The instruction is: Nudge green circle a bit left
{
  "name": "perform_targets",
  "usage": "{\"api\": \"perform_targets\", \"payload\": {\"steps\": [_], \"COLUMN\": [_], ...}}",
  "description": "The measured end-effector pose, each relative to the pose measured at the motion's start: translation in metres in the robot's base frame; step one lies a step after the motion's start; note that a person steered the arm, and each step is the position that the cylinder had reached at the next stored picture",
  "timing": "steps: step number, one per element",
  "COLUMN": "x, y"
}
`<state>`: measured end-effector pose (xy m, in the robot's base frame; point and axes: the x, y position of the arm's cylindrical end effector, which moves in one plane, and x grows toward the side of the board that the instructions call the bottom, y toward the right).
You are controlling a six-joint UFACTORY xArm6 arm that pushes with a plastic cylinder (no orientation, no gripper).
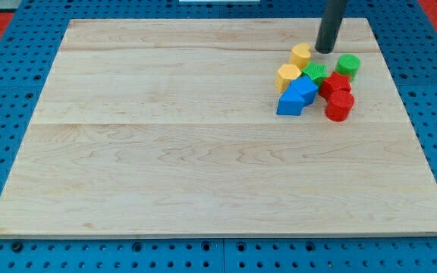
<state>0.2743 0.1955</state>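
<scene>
My tip (324, 50) between yellow block (301, 54) and green circle (348, 64).

Green circle (348, 64); dark tip (324, 50); pale wood board (165, 152).

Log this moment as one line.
my tip: up-left of green circle, apart | green circle: cluster's right edge | nudge: not begun

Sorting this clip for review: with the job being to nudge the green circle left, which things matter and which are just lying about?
In the job:
green circle, at the cluster's right end
my tip, just up and to the view's left of it

Lying about:
green star
two yellow blocks
two blue blocks
two red blocks
</scene>
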Motion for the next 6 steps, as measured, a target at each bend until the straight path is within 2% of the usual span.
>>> {"api": "perform_targets", "payload": {"steps": [2,3,6], "x": [0.009,0.037,0.041], "y": [0.059,0.06,0.011]}}
